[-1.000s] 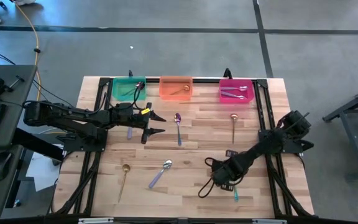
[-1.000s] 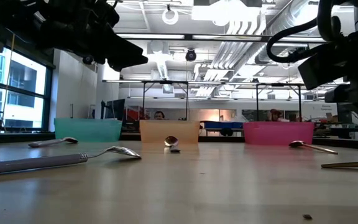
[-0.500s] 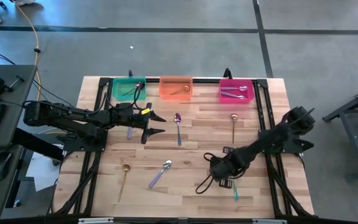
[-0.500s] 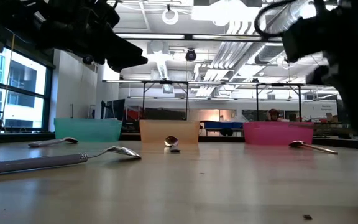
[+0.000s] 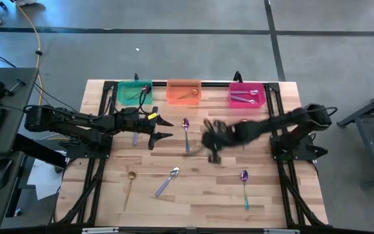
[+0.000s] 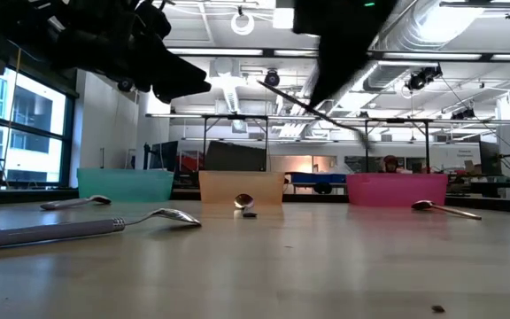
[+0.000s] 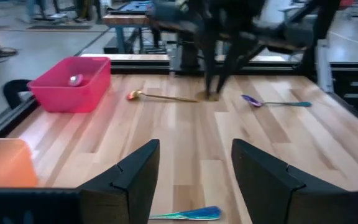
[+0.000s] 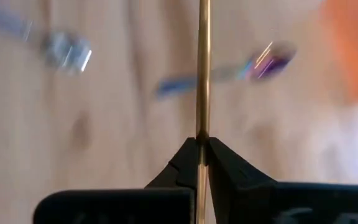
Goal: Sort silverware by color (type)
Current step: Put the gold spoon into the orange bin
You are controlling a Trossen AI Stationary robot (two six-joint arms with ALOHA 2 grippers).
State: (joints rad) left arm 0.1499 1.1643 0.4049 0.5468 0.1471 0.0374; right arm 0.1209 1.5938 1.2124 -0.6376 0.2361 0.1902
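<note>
- While the left gripper hangs over the bench's left half, just in front of the green bin, its fingers stand wide apart with nothing between them.
- The right gripper is over the middle of the bench, blurred in the high view; its wrist view shows the jaws pinched tight on a slim gold utensil by its handle, the shaft running straight out ahead of the fingers.
- In the low view that gold piece shows as a thin slanting rod held well above the bench; which end is the bowl I cannot tell.
- A purple-blue spoon lies just beside the left gripper, in front of the orange bin.
- A second purple spoon with a teal handle lies near the front right corner.
- A gold spoon lies near the front left corner, and a silver spoon lies beside it toward the middle.
- Another gold spoon lies in front of the pink bin; the right arm hides most of it from above.
- The pink bin at the back right holds silver pieces, the orange bin a gold one; what the green bin holds is probably a teal-handled piece, though it is too small to be sure.
</note>
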